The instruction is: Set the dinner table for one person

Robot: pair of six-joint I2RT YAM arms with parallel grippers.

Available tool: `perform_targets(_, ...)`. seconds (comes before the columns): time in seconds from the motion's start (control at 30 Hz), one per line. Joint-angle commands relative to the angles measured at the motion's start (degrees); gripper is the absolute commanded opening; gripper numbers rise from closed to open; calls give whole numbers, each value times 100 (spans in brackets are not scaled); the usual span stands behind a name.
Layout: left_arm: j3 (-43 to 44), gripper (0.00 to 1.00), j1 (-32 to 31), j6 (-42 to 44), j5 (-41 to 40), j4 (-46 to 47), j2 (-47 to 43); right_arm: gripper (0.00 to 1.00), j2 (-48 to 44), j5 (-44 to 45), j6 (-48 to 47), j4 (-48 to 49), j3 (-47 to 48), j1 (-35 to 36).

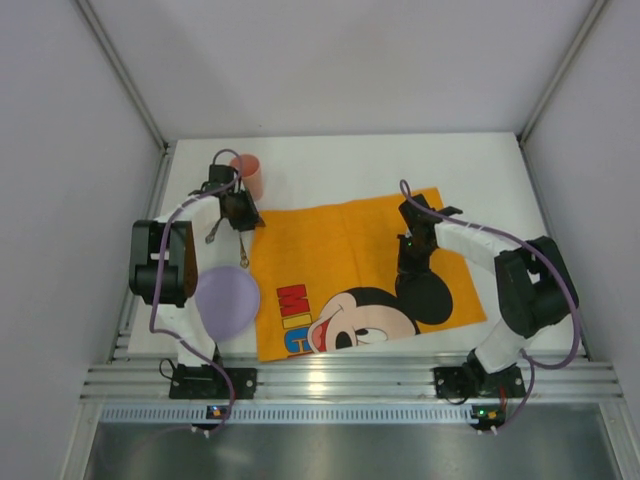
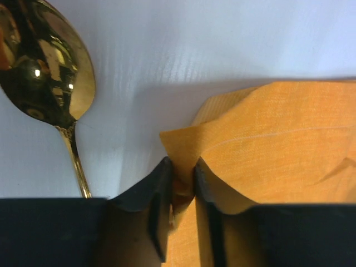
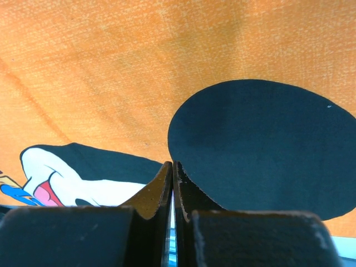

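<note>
Dinner table [image 1: 400,165]: white top, rail-edged, spans the middle of the top view, with both arm bases along the near rail.

Placemat [image 1: 340,250]: orange cloth with cartoon mouse print. Lies slightly askew at the table's centre, with the far-left corner lifted and creased.

Left gripper [image 1: 240,215]: sits on an arm that rises from the near-left base, folds at the elbow and reaches far, wrist turned down. Clenched on the placemat's far-left corner; orange cloth [image 2: 261,144] bunched between the fingers [image 2: 161,189].

Right gripper [image 1: 408,262]: sits on an arm with its elbow out at the right, forearm running left, wrist pointing down over the placemat's right half. Fingers [image 3: 153,194] pressed together at the black ear print [image 3: 261,150]; cannot tell whether any cloth is pinched.

Spoon [image 2: 44,61]: gold, on the bare table just left of the pinched corner.

Cup [image 1: 249,175]: pink, upright, far left, just beyond the left gripper.

Plate [image 1: 228,300]: lilac, near left, just beside the placemat's left edge, partly under the left arm.
</note>
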Motion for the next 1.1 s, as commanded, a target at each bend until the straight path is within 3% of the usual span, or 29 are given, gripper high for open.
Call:
perform_targets(0.0,310,24,-105,-63,420,215,-78,0,60,91,-98,-8,89,-82)
perform_targets(0.07,389,2,-176,-63,491,180,-200,0,86,100,-107,-8,89,-100)
perform_targets(0.2,539,0,-378,24,107,66,-640,0,112,118,-142,35,72,-135)
perform_targets(0.23,557,4,-405,60,-69,22,-719,0,112,127,-151,36,63,-144)
perform_targets(0.27,592,13,-422,77,-245,-57,-868,0,121,127,-142,53,45,-153)
perform_targets(0.3,635,48,-422,104,-386,-162,-922,0,130,127,-151,79,37,-162)
perform_targets(0.33,671,77,-422,121,-779,-233,-992,0,139,109,-142,106,19,-179)
perform_targets(0.37,688,98,-422,130,-931,-277,-1079,0,191,100,-142,123,28,-197)
perform_targets(0.57,882,99,-422,218,-1222,-602,-1317,0,516,-154,-107,316,466,-232)
perform_targets(0.77,891,99,-492,7,-1073,-813,-1607,0,683,-1524,209,1476,915,-153)
perform_targets(1.07,821,99,-1090,-212,-1319,-1420,-2213,0,2273,-2246,798,1934,2898,1032)
